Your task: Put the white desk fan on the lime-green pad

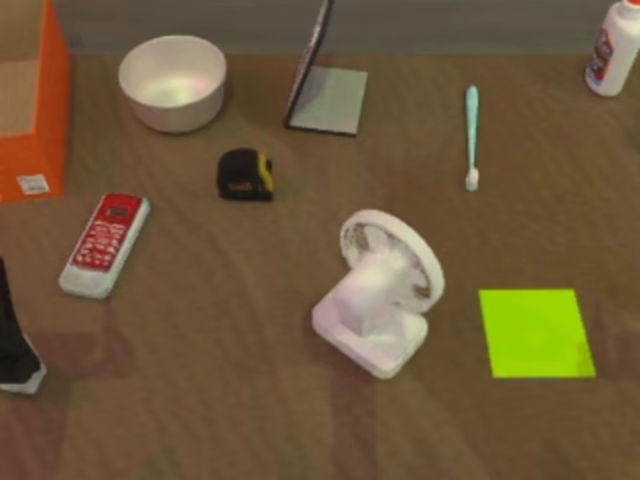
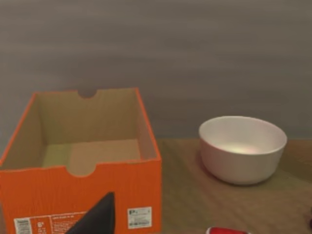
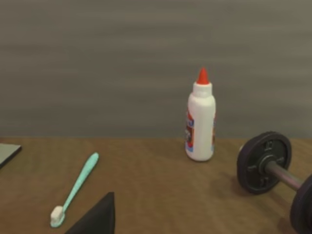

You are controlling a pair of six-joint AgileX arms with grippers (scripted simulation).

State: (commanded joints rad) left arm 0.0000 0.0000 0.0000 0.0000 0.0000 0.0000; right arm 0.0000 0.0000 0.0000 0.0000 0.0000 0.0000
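Observation:
The white desk fan (image 1: 380, 290) stands upright on its rounded square base near the middle of the table. The lime-green pad (image 1: 535, 332) lies flat to its right, a small gap away, with nothing on it. My left arm (image 1: 14, 345) is parked at the table's left edge, far from the fan. Only one dark finger (image 2: 100, 217) of it shows in the left wrist view, with nothing held beside it. My right arm is out of the top view. Its wrist view shows one dark finger (image 3: 97, 217) over bare table, holding nothing.
An orange box (image 1: 30, 110), white bowl (image 1: 172, 82) and grey stand (image 1: 325, 90) line the back. A tape measure (image 1: 245, 174), red remote (image 1: 104, 244), teal toothbrush (image 1: 471, 135) and glue bottle (image 1: 612, 50) lie around. A dumbbell (image 3: 273, 168) sits beside the bottle.

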